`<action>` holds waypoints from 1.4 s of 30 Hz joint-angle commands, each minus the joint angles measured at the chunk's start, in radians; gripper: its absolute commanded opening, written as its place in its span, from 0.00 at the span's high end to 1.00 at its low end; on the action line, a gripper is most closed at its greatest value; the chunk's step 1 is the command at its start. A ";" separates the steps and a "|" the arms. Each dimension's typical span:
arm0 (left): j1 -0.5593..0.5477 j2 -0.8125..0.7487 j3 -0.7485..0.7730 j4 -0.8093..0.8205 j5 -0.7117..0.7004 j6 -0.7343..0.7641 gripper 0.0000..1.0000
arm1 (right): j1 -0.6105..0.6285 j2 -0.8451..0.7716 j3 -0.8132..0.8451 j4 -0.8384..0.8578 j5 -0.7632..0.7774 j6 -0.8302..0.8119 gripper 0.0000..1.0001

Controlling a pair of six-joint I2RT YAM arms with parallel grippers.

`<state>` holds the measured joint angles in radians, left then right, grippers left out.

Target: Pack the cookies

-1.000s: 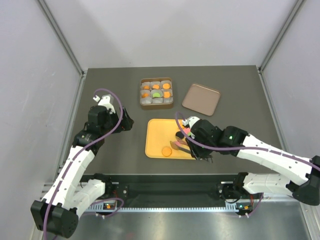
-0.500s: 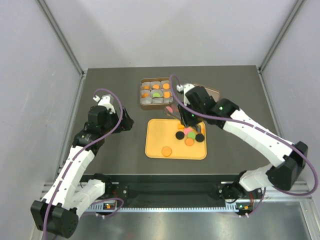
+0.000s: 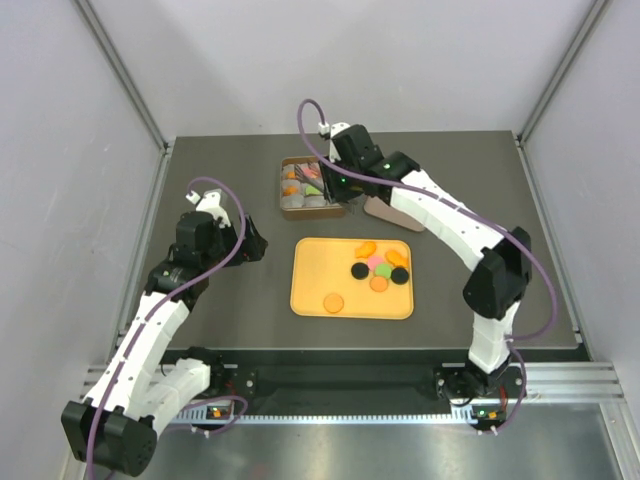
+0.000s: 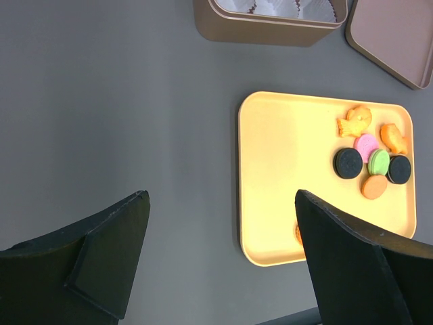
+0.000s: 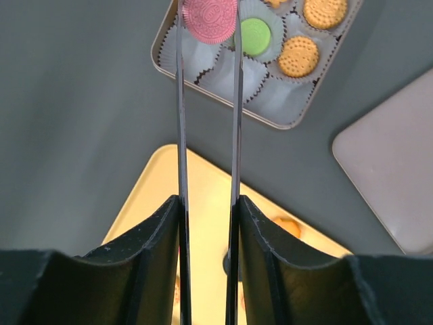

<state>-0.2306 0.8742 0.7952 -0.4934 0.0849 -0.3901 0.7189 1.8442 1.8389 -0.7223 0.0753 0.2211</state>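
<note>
My right gripper (image 5: 208, 28) is shut on a pink cookie (image 5: 210, 17), held edge to edge between its long thin fingers (image 5: 180, 101) above the brown box (image 5: 284, 122). The box's paper cups hold a green cookie (image 5: 255, 36) and orange cookies (image 5: 298, 56). From above, the right gripper (image 3: 320, 183) hangs over the box (image 3: 283, 200). On the yellow tray (image 3: 315, 270) lie more cookies (image 3: 379, 268): pink, green, black and orange, plus one orange cookie (image 3: 334, 301) apart. My left gripper (image 3: 255, 245) is open and empty, left of the tray (image 4: 270, 169).
The box's brown lid (image 3: 385, 212) lies flat right of the box, partly under the right arm; it also shows in the wrist views as the lid (image 4: 396, 37) and the lid (image 5: 392, 176). Two fish-shaped orange biscuits (image 4: 355, 122) sit on the tray.
The right arm has swung from the tray back to the box, carrying the pink cookie. The left arm has not moved.
</note>
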 commanded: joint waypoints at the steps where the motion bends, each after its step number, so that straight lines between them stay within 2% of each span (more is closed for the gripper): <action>1: 0.005 -0.021 0.001 0.030 -0.013 0.000 0.07 | -0.009 0.053 0.089 0.061 -0.042 0.014 0.64; 15: 0.005 -0.014 0.004 0.032 -0.008 0.003 0.07 | -0.001 0.167 0.080 0.121 -0.121 0.058 0.64; 42: 0.005 -0.021 0.002 0.030 -0.004 0.003 0.07 | 0.016 0.171 0.013 0.139 -0.121 0.072 0.63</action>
<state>-0.2306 0.8722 0.7948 -0.4934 0.0849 -0.3901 0.7246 2.0197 1.8572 -0.6285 -0.0444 0.2897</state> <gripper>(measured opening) 0.932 0.372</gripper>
